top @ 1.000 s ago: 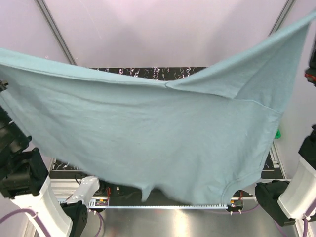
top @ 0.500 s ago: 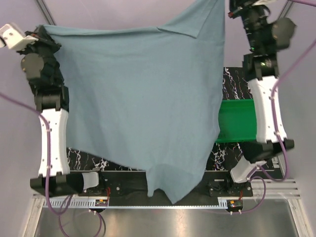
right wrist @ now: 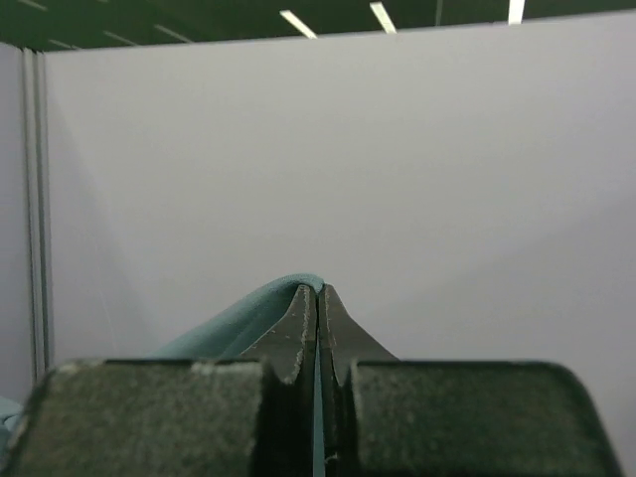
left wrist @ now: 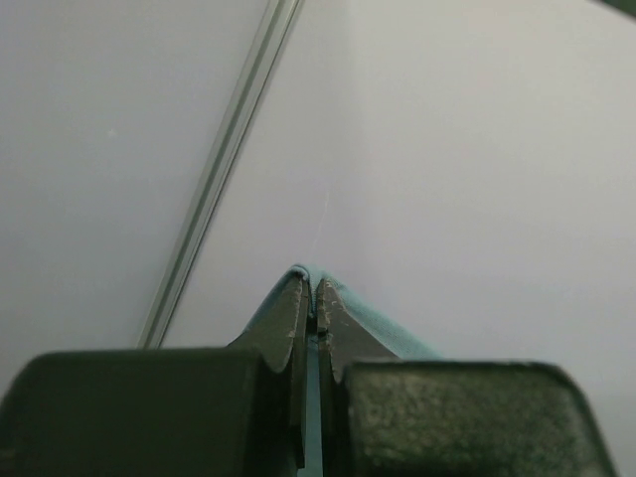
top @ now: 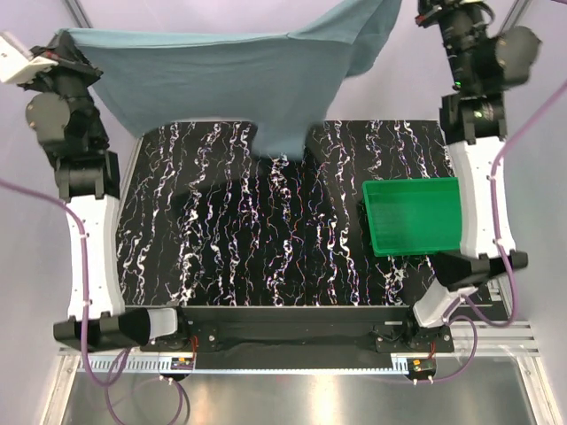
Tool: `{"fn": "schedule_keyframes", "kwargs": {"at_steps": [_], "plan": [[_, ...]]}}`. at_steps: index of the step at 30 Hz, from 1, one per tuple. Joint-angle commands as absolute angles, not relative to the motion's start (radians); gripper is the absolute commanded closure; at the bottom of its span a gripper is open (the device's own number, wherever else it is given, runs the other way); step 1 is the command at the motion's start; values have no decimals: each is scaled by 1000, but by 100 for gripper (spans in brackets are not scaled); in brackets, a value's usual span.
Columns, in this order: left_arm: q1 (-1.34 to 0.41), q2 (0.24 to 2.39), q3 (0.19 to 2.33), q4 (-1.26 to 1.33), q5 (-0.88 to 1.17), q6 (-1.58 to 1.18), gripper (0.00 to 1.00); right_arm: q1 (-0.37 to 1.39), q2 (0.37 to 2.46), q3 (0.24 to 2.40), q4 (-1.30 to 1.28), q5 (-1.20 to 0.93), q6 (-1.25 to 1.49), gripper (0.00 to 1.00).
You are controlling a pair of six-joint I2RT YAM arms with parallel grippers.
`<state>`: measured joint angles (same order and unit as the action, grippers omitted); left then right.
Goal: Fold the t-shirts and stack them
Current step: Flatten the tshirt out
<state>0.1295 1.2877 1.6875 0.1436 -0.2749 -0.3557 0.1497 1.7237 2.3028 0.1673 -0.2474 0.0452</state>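
The blue-grey t-shirt (top: 221, 75) hangs stretched between both grippers, beyond the far edge of the table. Its lower part (top: 279, 137) droops over the table's far edge. My left gripper (top: 64, 37) is shut on one corner of the shirt at the far left. In the left wrist view cloth (left wrist: 383, 328) wraps over the closed fingertips (left wrist: 298, 313). My right gripper (top: 418, 9) is shut on the other end at the far right. In the right wrist view cloth (right wrist: 238, 318) folds over its closed tips (right wrist: 301, 318).
A green plastic tray (top: 414, 215) sits on the right side of the black marbled table (top: 248, 239). Pale walls and metal posts (left wrist: 224, 169) stand behind the table.
Both arms have swung the shirt away from the camera to the far side. It covered most of the view before; now the table and the tray are uncovered.
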Motion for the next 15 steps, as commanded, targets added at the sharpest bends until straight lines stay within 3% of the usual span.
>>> {"fn": "schedule_keyframes", "kwargs": {"at_steps": [1,15], "plan": [[133,1171,1697,223,-291,-373,100,147,1567,2307,245,-219,32,100],[124,813,1641,40,-391,-302,100,147,1224,2171,84,-293,100,100]]}}
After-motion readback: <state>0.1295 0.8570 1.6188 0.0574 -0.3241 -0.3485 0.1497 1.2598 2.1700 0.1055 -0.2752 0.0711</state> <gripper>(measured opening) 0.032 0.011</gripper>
